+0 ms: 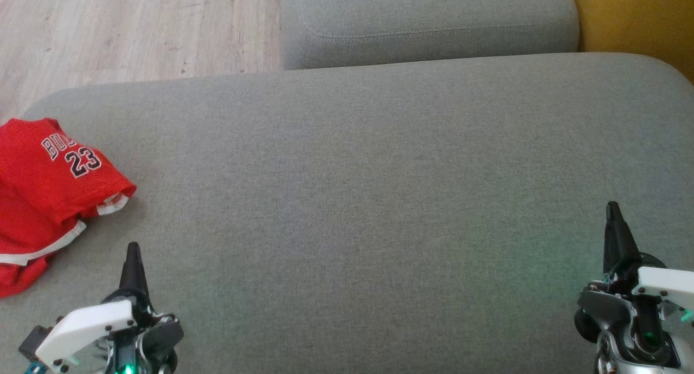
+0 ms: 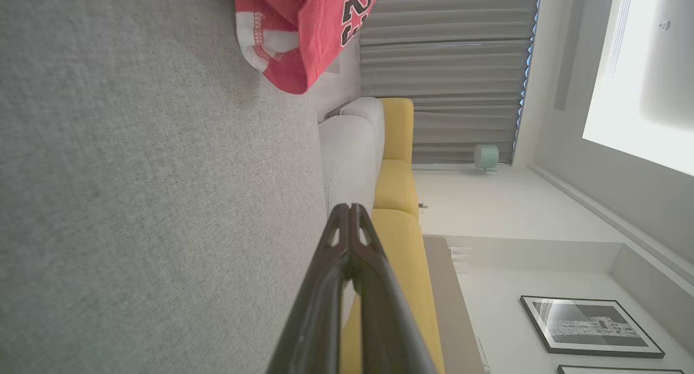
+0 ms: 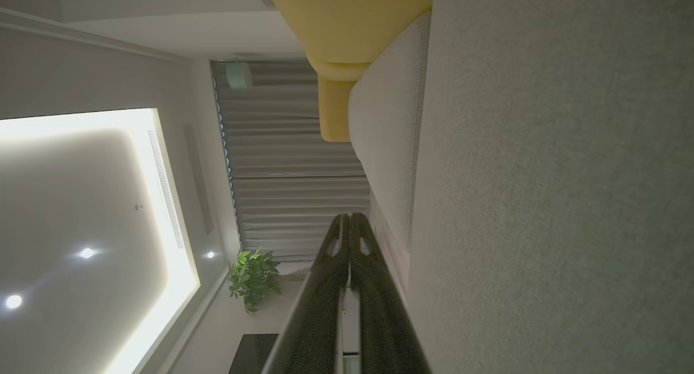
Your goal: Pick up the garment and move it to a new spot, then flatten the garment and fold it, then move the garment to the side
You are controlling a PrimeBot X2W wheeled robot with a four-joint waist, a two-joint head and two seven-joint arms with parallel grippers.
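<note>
Lying rumpled, red jersey, number 23

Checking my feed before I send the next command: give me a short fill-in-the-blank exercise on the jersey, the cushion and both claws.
1. The red jersey bears the number ____ in dark digits.
2. In the head view it lies at the ____ edge of the grey cushion.
3. The left claw and the right claw are both ____ and hold nothing.

Missing words: 23; left; shut.
</note>
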